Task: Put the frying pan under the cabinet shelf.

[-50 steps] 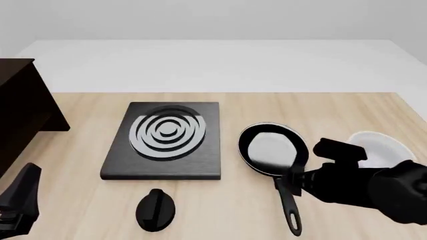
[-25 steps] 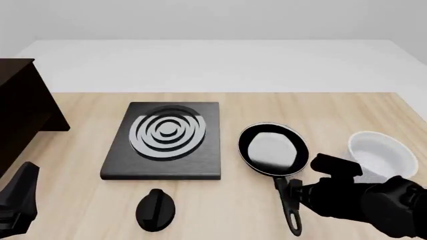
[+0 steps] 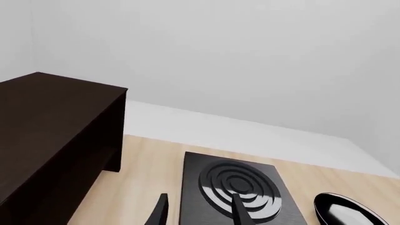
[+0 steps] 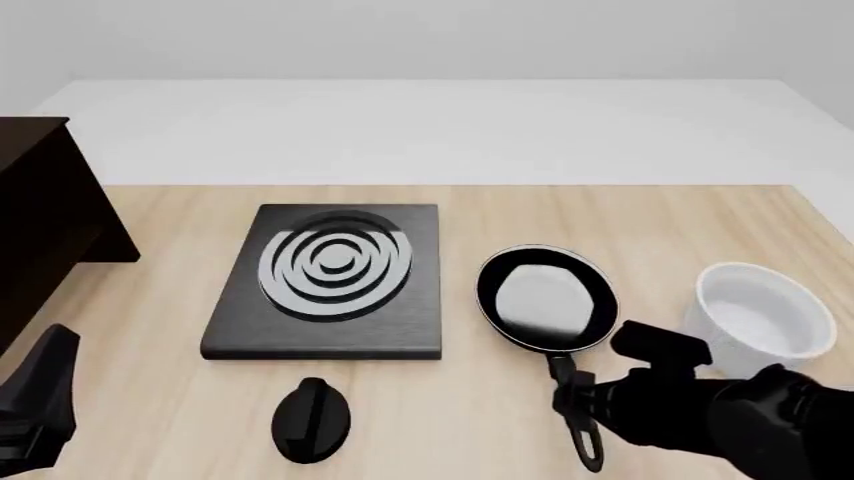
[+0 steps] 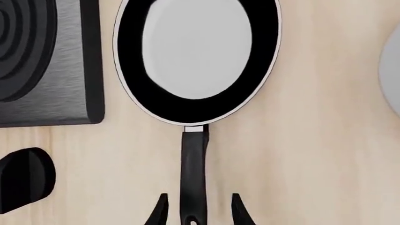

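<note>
Lies flat on the desk (image 4: 667, 215) beside the black slab (image 4: 330, 283): frying pan (image 5: 196, 58), well apart from cabinet shelf (image 4: 40, 220). Right gripper (image 5: 196, 211), fingers apart, straddles the handle for pickup. Left gripper (image 3: 196, 213) idle, fingers spread.

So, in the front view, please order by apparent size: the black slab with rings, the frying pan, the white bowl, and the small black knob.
Largest to smallest, as they look:
1. black slab with rings
2. frying pan, counting its handle
3. white bowl, clear of the right arm
4. small black knob, though it lies nearest the camera
</note>
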You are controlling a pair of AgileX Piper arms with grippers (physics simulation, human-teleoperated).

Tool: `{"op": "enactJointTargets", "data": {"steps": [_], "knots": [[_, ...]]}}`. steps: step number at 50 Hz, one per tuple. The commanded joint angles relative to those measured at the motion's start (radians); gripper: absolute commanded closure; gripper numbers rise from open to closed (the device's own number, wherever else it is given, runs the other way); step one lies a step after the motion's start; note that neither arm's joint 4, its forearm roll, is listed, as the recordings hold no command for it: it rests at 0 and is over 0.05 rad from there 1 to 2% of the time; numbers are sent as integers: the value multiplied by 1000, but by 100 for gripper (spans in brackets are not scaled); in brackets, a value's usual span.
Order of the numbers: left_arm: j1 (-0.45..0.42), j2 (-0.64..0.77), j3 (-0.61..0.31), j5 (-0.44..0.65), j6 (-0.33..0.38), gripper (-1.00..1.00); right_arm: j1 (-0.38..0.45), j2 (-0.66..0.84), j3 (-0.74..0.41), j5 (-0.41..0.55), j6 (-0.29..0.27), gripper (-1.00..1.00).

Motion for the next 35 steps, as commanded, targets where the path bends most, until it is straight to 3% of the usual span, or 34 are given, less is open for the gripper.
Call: {"op": "enactJointTargets", "data": {"steps": [1, 35], "knots": [[-1, 0, 3, -3, 0, -100, 14, 26, 3, -24, 9, -100], [0, 0, 4, -3, -4, -100, 63, 113, 35, -132, 51, -100]]}}
